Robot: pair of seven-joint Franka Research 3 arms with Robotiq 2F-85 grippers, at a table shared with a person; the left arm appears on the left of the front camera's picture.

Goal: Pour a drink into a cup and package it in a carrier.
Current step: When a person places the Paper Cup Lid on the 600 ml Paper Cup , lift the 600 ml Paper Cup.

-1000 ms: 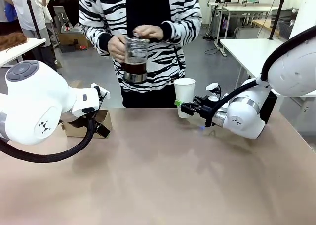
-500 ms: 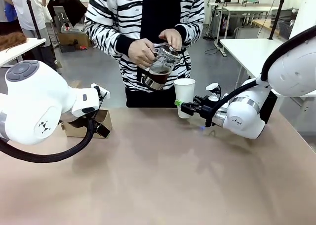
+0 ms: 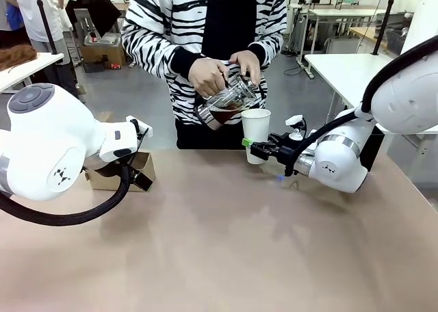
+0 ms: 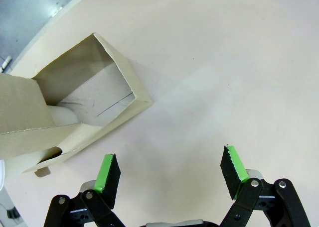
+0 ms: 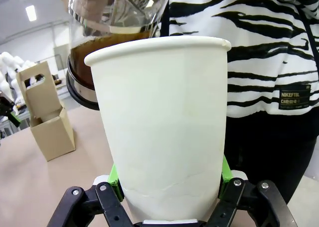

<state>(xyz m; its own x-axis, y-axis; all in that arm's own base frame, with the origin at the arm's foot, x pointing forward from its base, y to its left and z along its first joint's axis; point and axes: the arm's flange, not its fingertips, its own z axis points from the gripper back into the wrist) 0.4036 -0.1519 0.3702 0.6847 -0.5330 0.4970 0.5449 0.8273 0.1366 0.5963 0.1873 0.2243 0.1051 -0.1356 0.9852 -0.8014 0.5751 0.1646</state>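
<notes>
Right gripper (image 5: 169, 184) of mine was closed on the lower part of the white paper cup (image 5: 159, 122), green pads pressed to either side just above its base. In the front view the cup stood upright at centre right, at the far edge of the tan table (image 3: 226, 257). The person's hands (image 3: 207, 76) held a clear glass carafe of dark drink (image 3: 229, 103) tilted, its spout over the cup's rim. I could not tell whether liquid was running.

My left gripper (image 4: 169, 170) was open and empty, pads well apart, over bare table just beside the low brown cardboard carrier (image 4: 75, 112) at the upper left of that wrist view.

I judged the cup light and thin-walled, easy to dent in a hard squeeze and smooth enough to slip in a loose one. Filled, it would be heavier, top-heavy and perhaps warm, so the low hold near the stiffer base seemed right, with the cup level on the way to a slot. The carrier looked light and likely to slide or flex when pushed. Its upright handle tab seemed the firmest place to hold it.
</notes>
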